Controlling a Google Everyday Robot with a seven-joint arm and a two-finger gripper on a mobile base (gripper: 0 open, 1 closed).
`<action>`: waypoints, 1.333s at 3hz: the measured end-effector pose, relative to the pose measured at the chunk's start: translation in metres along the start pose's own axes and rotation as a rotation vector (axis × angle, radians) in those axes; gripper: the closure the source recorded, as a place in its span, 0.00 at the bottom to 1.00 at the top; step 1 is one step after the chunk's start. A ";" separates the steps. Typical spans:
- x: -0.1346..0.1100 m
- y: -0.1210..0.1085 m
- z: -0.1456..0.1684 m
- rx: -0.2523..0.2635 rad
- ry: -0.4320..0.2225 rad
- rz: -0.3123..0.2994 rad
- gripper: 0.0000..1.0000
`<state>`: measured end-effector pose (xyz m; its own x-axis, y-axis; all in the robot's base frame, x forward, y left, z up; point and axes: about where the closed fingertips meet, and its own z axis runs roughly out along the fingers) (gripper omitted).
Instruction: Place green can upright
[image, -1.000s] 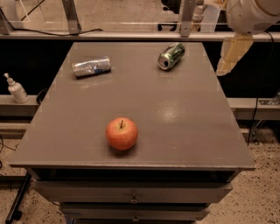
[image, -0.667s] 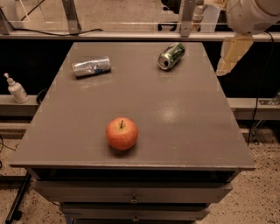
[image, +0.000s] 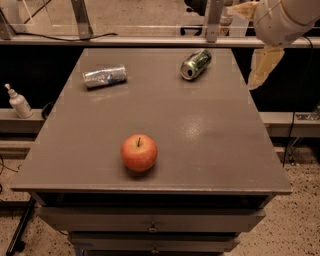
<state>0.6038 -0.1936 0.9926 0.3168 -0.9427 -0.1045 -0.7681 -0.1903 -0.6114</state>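
The green can (image: 196, 64) lies on its side at the back right of the grey table (image: 215, 130), its silver top facing the front left. My gripper (image: 262, 66) hangs off the table's right edge, to the right of the can and apart from it, below the pale arm (image: 285, 19) in the top right corner. Nothing is held in it.
A silver can with blue markings (image: 104, 76) lies on its side at the back left. A red apple (image: 139, 152) sits near the front middle. A small white pump bottle (image: 19, 102) stands on a ledge left of the table. A rail with posts (image: 150, 40) runs behind the table.
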 end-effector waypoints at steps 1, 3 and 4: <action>0.024 -0.004 0.018 -0.005 -0.009 -0.046 0.00; 0.054 -0.021 0.069 0.015 -0.082 -0.179 0.00; 0.059 -0.024 0.094 0.023 -0.070 -0.242 0.00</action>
<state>0.6934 -0.2188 0.9276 0.5281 -0.8492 -0.0062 -0.6528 -0.4013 -0.6425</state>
